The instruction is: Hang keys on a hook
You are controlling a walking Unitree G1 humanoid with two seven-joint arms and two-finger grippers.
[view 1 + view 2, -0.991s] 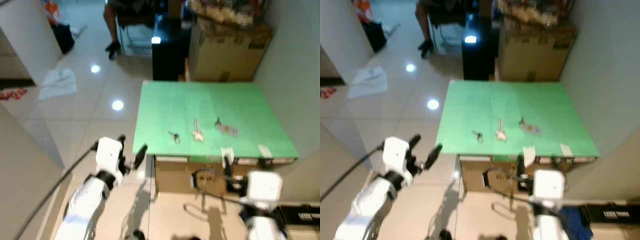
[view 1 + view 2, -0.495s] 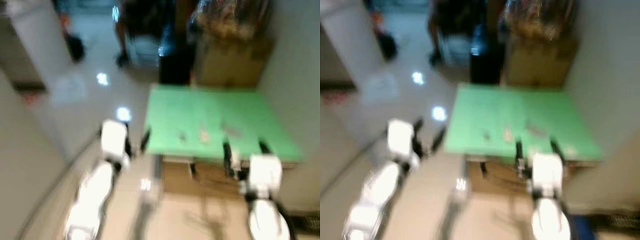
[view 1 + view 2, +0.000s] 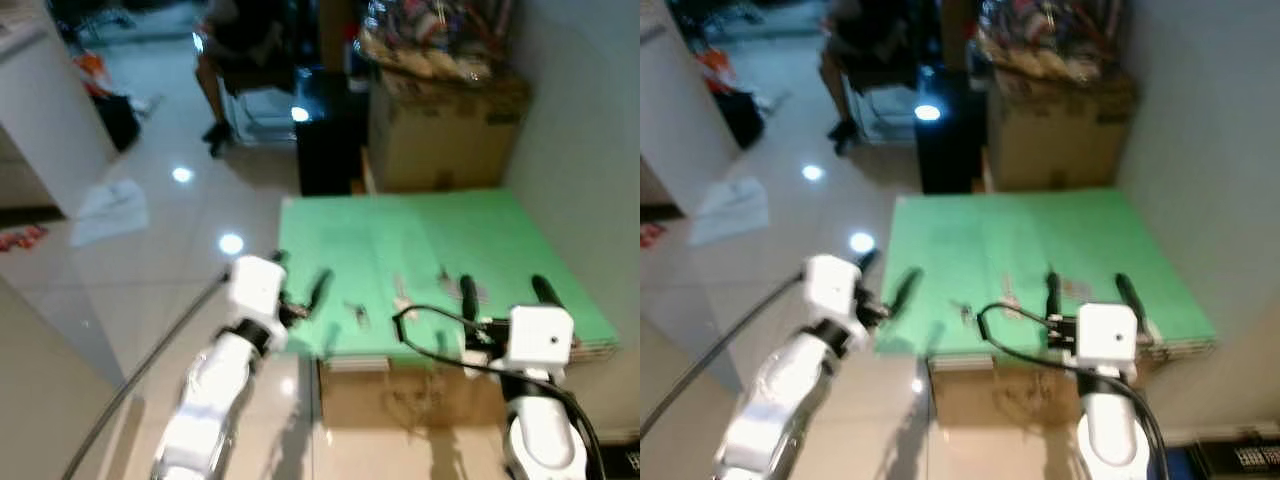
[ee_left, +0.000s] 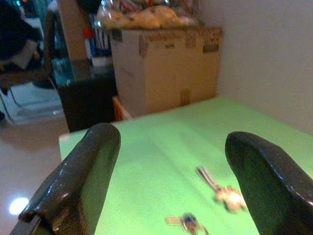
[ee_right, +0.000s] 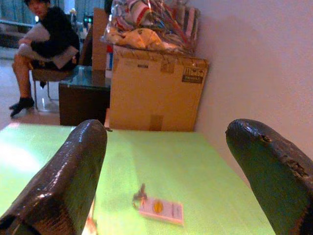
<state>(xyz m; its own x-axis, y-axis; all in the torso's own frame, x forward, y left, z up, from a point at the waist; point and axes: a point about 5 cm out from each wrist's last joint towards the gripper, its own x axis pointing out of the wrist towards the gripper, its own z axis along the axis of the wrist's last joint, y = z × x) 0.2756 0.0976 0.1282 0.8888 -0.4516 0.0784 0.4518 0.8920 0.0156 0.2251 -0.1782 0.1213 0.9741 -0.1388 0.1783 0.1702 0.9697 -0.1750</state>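
**Keys lie loose near the desk's front edge**

Keys [image 3: 403, 297], three small sets, lie on the green desk [image 3: 400, 225] near its front edge, blurred and hard to tell apart. Right gripper [image 3: 500, 290] hovers over that edge, jaws apart; left gripper [image 3: 300, 290] sits at the desk's left corner, jaws apart. A cardboard box [image 3: 440, 135] stands behind the desk; a wall closes the right side.
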